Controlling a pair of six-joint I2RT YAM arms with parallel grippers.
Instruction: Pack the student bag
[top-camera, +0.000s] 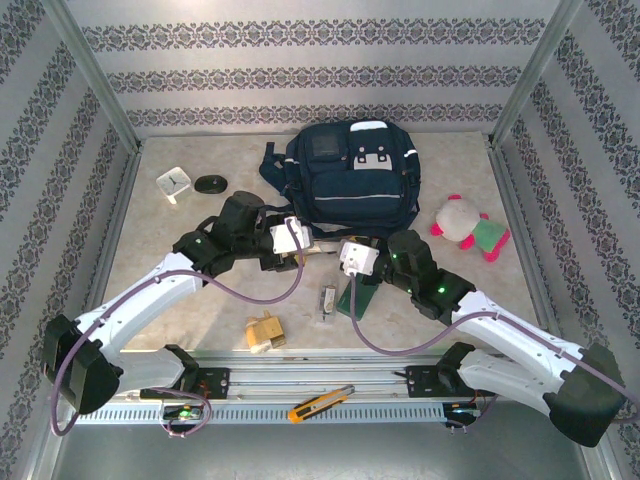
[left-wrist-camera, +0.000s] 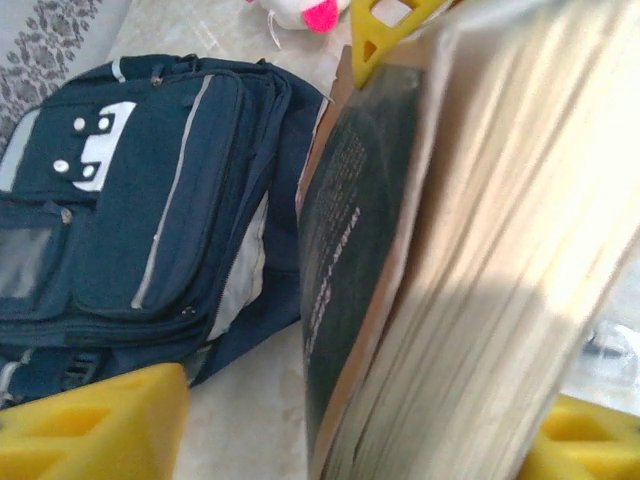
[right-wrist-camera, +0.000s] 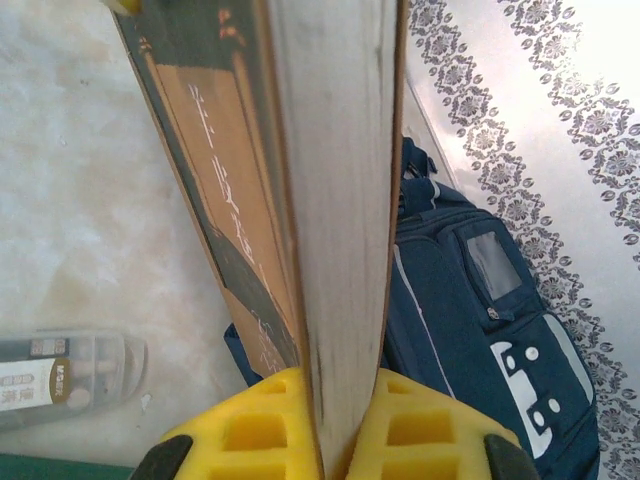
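Observation:
The student bag (top-camera: 350, 175), dark navy with a grey-white patch, lies at the back centre of the table. It also appears in the left wrist view (left-wrist-camera: 130, 200) and the right wrist view (right-wrist-camera: 480, 300). Just in front of it a thick book (top-camera: 322, 246) with a dark cover is held on edge. My right gripper (right-wrist-camera: 335, 385) is shut on the book (right-wrist-camera: 330, 200), its yellow pads (right-wrist-camera: 430, 420) pressed against both sides of the page block. My left gripper (left-wrist-camera: 340, 430) is open around the book (left-wrist-camera: 450, 280), with a gap between its left finger (left-wrist-camera: 90, 425) and the cover.
A pink, white and green plush toy (top-camera: 470, 228) lies to the right of the bag. A small white clock (top-camera: 174, 183) and a black oval object (top-camera: 210, 184) sit at the back left. A clear pack (top-camera: 326, 303), wooden blocks (top-camera: 265, 332) and a dark green item (top-camera: 362, 297) lie nearer. A utility knife (top-camera: 320, 402) rests on the front rail.

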